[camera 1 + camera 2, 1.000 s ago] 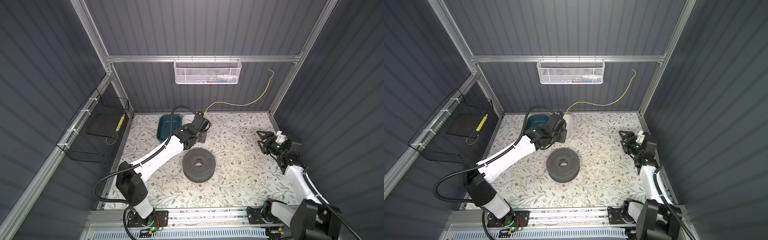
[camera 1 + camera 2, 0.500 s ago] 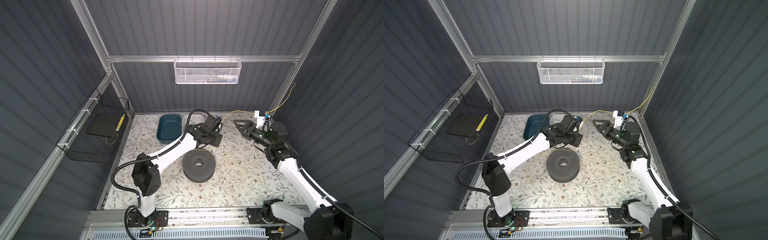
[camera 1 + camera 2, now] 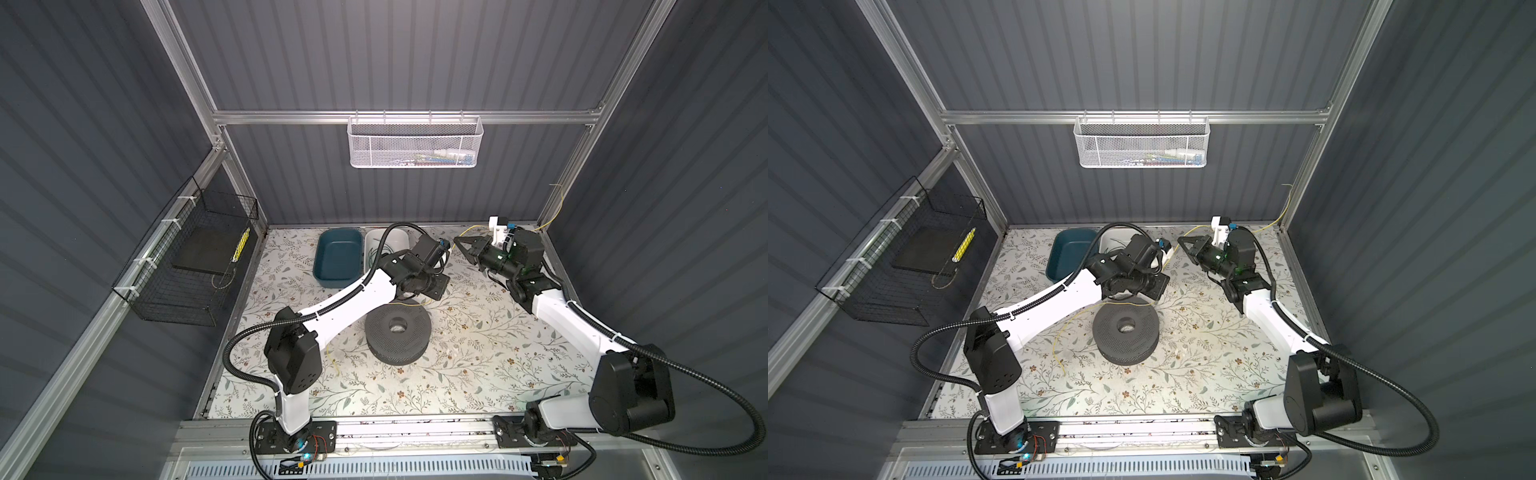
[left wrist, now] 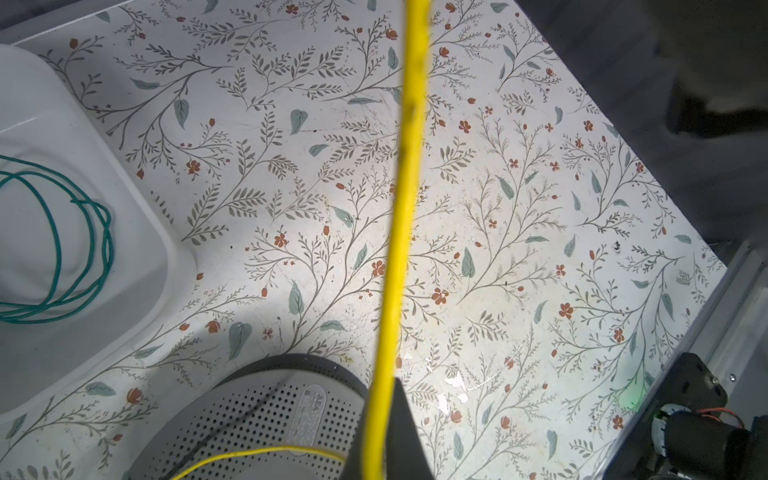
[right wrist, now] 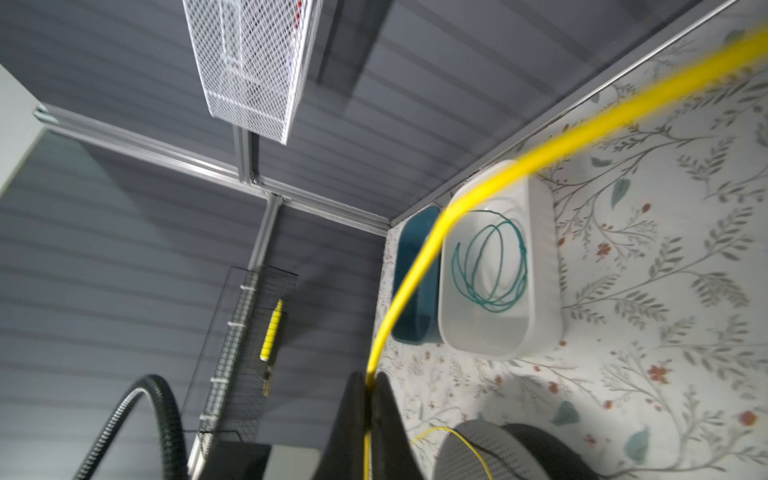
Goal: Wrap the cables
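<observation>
Left tool [image 4: 376, 432] and right tool [image 5: 368, 401] each clamp yellow cable [image 4: 409, 124]

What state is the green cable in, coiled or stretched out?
Coiled. The green cable lies in several loose, overlapping loops inside the white bin.

We find the spool [image 3: 397, 332] centred on the table [image 3: 478, 365], two bins [image 3: 332, 278] side by side behind it to the left. A coiled cable [image 4: 107, 237] lies in the right bin [image 3: 399, 235]; a loose cable [image 4: 406, 166] crosses the spool.
</observation>
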You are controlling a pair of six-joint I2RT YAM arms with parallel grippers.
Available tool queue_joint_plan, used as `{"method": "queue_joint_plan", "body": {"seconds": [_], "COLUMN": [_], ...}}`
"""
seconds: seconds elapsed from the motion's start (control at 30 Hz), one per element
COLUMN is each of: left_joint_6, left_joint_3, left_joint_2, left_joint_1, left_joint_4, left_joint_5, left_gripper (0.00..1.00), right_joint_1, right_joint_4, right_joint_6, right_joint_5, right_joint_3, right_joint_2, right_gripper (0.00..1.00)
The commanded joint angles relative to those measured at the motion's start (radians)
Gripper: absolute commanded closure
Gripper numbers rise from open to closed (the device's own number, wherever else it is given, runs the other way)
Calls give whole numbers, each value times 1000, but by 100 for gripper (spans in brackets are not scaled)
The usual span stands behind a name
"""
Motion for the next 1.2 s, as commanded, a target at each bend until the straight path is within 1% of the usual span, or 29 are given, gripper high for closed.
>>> {"method": "queue_joint_plan", "body": {"seconds": [0.0, 0.07, 0.1, 0.13, 0.17, 0.23, 0.3, 0.37, 0.4, 0.47, 0.5, 0.6, 0.63, 0.7, 0.73, 0.8, 0.83, 0.9, 1.03, 1.07, 1.1, 1.13, 1.17], "left_joint_6": [41, 43, 47, 48, 57, 67, 71, 69, 49, -22, -85, -283, -343, -483, -546, -637, -665, -714, -768, -784, -782, -781, -780], "left_joint_3": [-36, -67, -81, -86, -88, -93, -100, -119, -161, -284, -377, -583, -655, -809, -875, -1004, -1054, -1139, -1239, -1263, -1291, -1316, -1339], "left_joint_2": [-60, -79, -88, -94, -98, -111, -134, -193, -247, -379, -446, -646, -705, -837, -881, -951, -979, -1013, -1051, -1054, -1054, -1055, -1058], "left_joint_1": [-4, -4, -3, -4, -4, -4, -3, -3, -1, 7, 30, 145, 168, 185, 185, 185, 185, 185, 184, 184, 184, 184, 185], "left_joint_4": [9, 31, 42, 43, 41, 39, 30, -6, -3, 21, 20, -63, -84, -106, -110, -88, -71, -27, 26, 46, 91, 142, 192], "left_joint_5": [29, 27, 33, 34, 45, 50, 6, -87, -174, -351, -417, -475, -493, -518, -515, -465, -436, -364, -295, -286, -267, -255, -248], "left_gripper": [94, 91, 88, 82, 80, 68, 50, 40, 36, 26, 24, 24, 24, 26, 27, 32, 34, 34, 35, 36, 40, 46, 59], "right_joint_1": [-2, -3, -4, -6, -7, -8, -13, -23, -29, -39, -42, -44, -45, -48, -48, -50, -50, -50, -50, -50, -50, -50, -50], "right_joint_4": [29, 34, 38, 40, 42, 48, 50, 52, 54, 59, 64, 81, 89, 95, 95, 100, 100, 99, 92, 94, 94, 92, 91], "right_joint_6": [-16, -14, -16, -14, -13, -15, -13, -7, -5, -1, 0, 10, 14, 17, 16, 18, 19, 16, 14, 15, 14, 14, 11], "right_joint_5": [20, 28, 30, 33, 38, 46, 55, 55, 51, 41, 35, 12, 7, 0, -3, -9, -12, -17, -21, -25, -29, -29, -28], "right_joint_3": [-1, -11, -14, -18, -21, -25, -34, -42, -48, -59, -64, -71, -73, -75, -77, -80, -82, -87, -100, -102, -104, -104, -107], "right_joint_2": [-24, -32, -37, -41, -46, -54, -66, -77, -84, -92, -94, -90, -91, -91, -92, -96, -96, -99, -100, -99, -100, -101, -106], "right_gripper": [100, 100, 100, 100, 100, 100, 100, 100, 100, 100, 100, 100, 100, 100, 100, 100, 100, 100, 100, 100, 100, 100, 100]}}
